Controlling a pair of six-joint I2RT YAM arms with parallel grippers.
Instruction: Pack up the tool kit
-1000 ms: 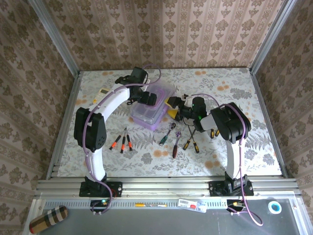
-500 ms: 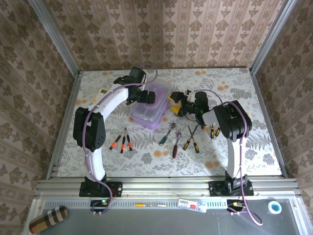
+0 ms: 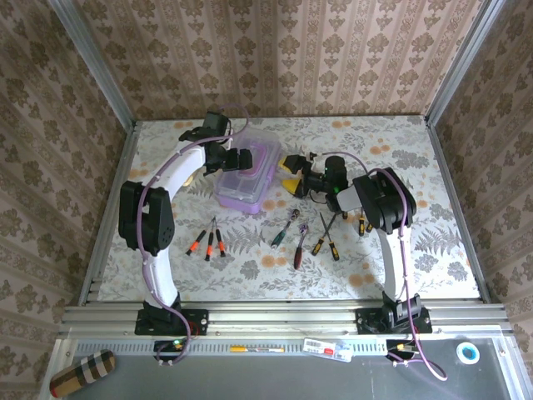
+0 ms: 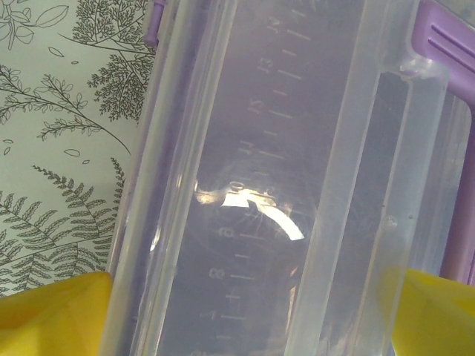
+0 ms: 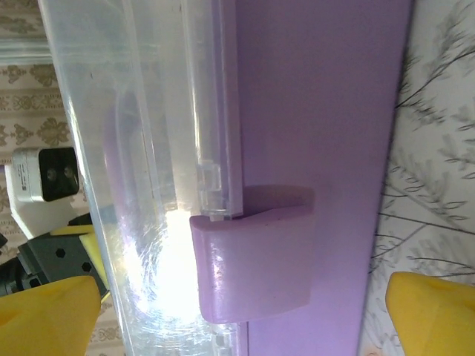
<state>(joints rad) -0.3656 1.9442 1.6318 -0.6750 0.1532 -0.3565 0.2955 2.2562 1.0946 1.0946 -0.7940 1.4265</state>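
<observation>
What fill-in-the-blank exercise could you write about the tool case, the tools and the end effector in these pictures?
1. The tool case has a clear lid and a ___ base.
2. The screwdrivers lie on the ___, outside the case.
3. In the right wrist view, the case's latch shows between the two ___ fingertips of the right end effector.
Missing words: purple; table; yellow.

case (image 4: 282, 148) cropped on every edge but the left in left wrist view, left gripper (image 4: 256, 315) fingertips (image 4: 52, 319) cut by bottom edge, case interior washed out by glare lower left in right wrist view
</observation>
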